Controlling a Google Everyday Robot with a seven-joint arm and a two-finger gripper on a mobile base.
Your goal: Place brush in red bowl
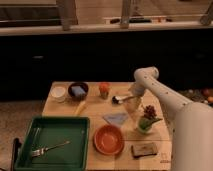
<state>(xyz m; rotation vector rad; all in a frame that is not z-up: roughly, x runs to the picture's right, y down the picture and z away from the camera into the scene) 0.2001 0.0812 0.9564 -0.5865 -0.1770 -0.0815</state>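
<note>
The brush (121, 99) lies on the wooden table (95, 109) right of centre, its dark head to the left and its pale handle running right. My gripper (134, 96) hangs from the white arm (150, 80) directly over the handle's right end, at or very near it. The red bowl (109, 139) sits at the front of the table, below and left of the brush, with nothing in it.
A blue cloth (116, 118) and a potted plant (147, 120) lie between brush and bowl. An orange bottle (104, 90), a maroon bowl (78, 90), a white cup (59, 93) and a yellow piece (80, 107) stand to the left. A green tray (75, 145) holds a fork (47, 149); a brown sponge (144, 149) lies front right.
</note>
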